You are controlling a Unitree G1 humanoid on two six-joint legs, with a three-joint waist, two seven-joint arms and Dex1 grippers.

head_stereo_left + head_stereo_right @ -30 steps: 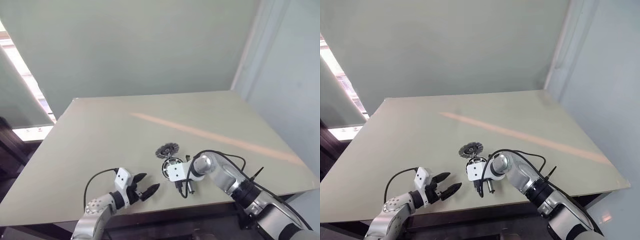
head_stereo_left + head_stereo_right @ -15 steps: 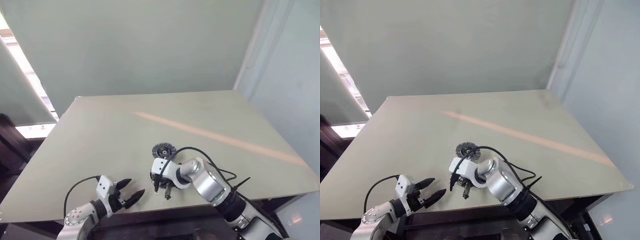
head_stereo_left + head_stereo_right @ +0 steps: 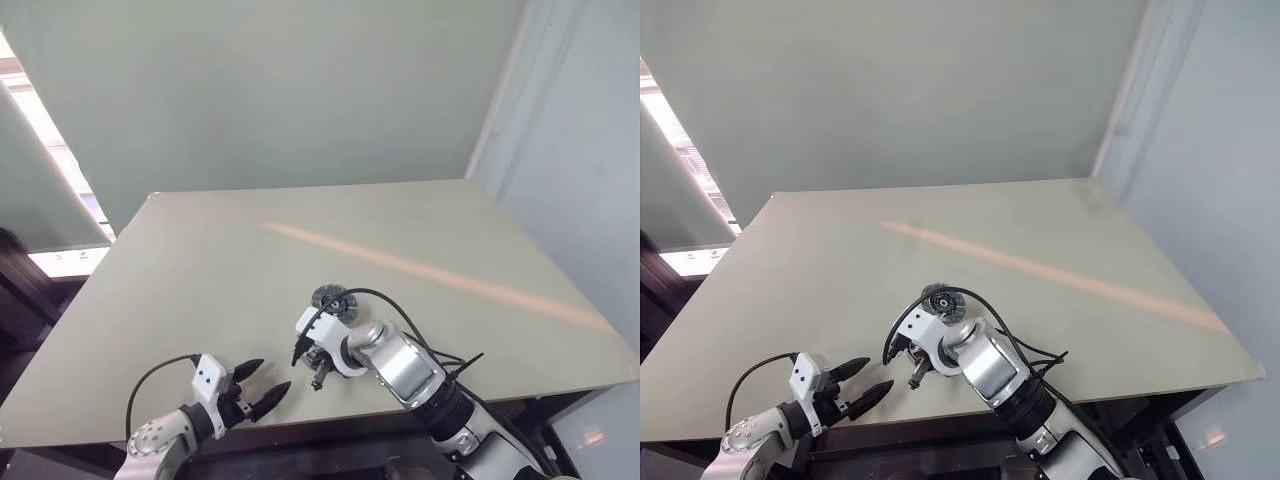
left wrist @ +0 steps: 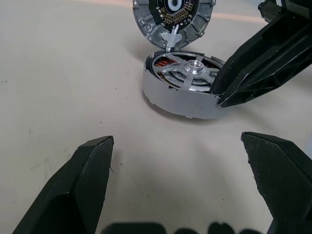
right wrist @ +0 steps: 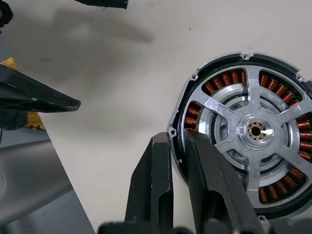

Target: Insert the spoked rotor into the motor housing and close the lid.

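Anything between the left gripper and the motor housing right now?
No. In the left wrist view only bare table lies between the left gripper and the motor housing.

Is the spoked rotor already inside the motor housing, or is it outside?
Inside. The spoked rotor sits within the motor housing, copper windings showing between its spokes. The lid is open but still joined to the housing at its edge.
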